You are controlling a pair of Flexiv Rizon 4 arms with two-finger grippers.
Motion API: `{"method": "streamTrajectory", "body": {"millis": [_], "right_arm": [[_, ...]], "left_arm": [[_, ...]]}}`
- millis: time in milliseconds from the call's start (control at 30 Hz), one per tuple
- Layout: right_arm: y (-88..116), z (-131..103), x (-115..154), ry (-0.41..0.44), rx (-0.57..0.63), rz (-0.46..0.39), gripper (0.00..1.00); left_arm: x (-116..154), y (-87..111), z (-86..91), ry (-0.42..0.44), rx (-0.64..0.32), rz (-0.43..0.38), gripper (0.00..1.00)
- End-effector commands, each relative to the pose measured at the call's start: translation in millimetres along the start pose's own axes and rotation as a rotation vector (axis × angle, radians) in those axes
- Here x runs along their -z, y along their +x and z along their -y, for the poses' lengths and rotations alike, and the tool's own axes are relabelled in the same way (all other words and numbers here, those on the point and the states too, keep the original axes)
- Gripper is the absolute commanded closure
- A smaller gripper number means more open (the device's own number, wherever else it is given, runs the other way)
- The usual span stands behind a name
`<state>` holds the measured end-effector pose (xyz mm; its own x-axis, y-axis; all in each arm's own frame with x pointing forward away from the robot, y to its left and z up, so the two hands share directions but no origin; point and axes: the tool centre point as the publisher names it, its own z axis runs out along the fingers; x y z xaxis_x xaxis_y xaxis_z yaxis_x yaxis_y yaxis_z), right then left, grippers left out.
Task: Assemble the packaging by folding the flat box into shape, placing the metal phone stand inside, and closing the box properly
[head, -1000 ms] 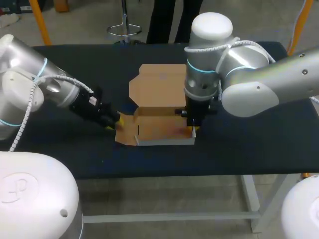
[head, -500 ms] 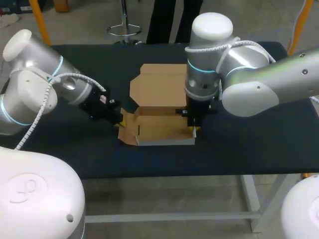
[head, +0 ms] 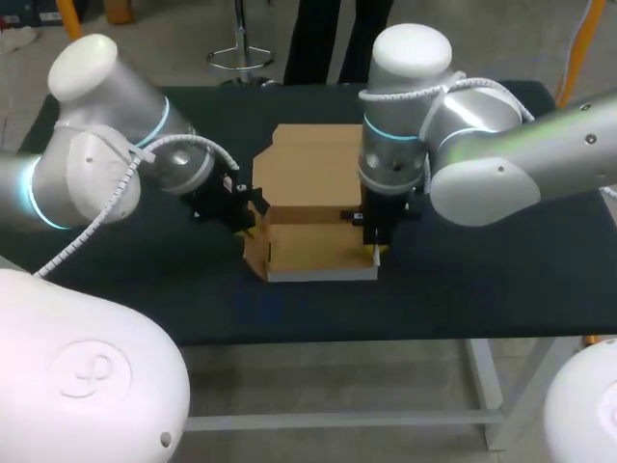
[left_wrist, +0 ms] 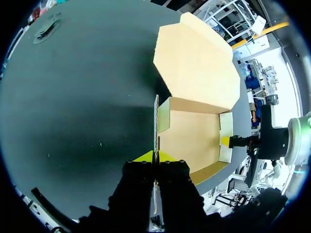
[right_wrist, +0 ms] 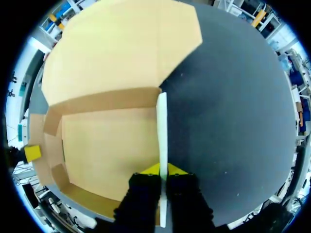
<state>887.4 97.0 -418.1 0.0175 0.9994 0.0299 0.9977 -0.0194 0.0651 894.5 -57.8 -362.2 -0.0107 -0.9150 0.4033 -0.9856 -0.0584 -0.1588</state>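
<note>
Brown cardboard box (head: 308, 246), smooth, half-folded on the dark desk (head: 463, 280); left pincer (left_wrist: 156, 158) pinches its upright left flap (left_wrist: 156, 121), right pincer (right_wrist: 163, 170) its right wall (right_wrist: 162, 131)

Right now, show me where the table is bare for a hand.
Bare table right of the box, and the strip along the front edge. Crowded at both box sides, where the left gripper and right gripper pinch its walls.

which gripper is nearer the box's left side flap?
Left. The left gripper has its jaws shut on the left side flap. The right gripper is across the box floor, jaws shut on the right side wall.
</note>
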Motion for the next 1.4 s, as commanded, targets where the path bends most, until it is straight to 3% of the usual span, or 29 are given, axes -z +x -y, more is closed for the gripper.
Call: {"method": "streamTrajectory", "body": {"millis": [33,400,600,700,767,1000,1167,1333,1400], "right_arm": [[2,0,-1,0.004,0.002,0.0,1.0],[2,0,-1,0.004,0.002,0.0,1.0],[2,0,-1,0.004,0.002,0.0,1.0],[2,0,-1,0.004,0.002,0.0,1.0],[2,0,-1,0.004,0.002,0.0,1.0],[2,0,-1,0.004,0.002,0.0,1.0],[2,0,-1,0.004,0.002,0.0,1.0],[2,0,-1,0.004,0.002,0.0,1.0],[2,0,-1,0.004,0.002,0.0,1.0]], "left_arm": [[-6,10.0,-1.0,-0.005,0.0,0.165,1.0],[-3,15.7,-1.2,-0.006,-0.01,0.166,1.0],[13,0.2,-1.6,0.01,0.006,0.101,0.62],[24,-11.9,-1.5,0.018,0.015,0.056,0.51],[32,-20.2,-1.3,0.026,0.019,0.017,0.33],[53,-50.0,-0.2,0.042,0.041,-0.101,0.15],[59,-66.8,-1.4,0.04,0.021,-0.19,0.15],[57,-77.0,-1.8,0.024,-0.001,-0.258,0.52],[54,-80.9,-1.6,0.016,-0.006,-0.277,0.57]]}}
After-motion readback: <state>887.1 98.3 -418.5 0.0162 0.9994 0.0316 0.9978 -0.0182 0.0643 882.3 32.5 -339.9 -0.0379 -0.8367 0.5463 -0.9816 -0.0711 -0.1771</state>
